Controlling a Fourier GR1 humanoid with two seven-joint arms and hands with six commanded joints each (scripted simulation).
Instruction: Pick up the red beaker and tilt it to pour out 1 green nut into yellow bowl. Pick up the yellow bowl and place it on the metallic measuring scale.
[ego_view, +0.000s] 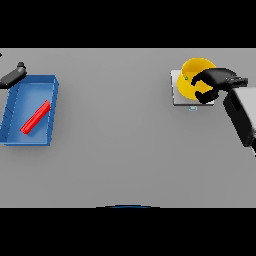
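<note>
The yellow bowl (192, 76) rests on the metallic measuring scale (180, 96) at the far right of the table, tilted a little toward the left. A small green nut (186, 78) shows on the bowl's left inner side. My right hand (216, 81) covers the bowl's right side, its fingers and thumb curled round the rim. The red beaker (35, 117) lies on its side inside the blue tray (50, 112) at the far left. My left hand (13, 75) shows just beyond the tray's far left corner; its fingers are too small to read.
The blue tray occupies the left edge of the grey table. The scale sits near the right edge, with my right forearm (241, 112) reaching in from the right side beside it.
</note>
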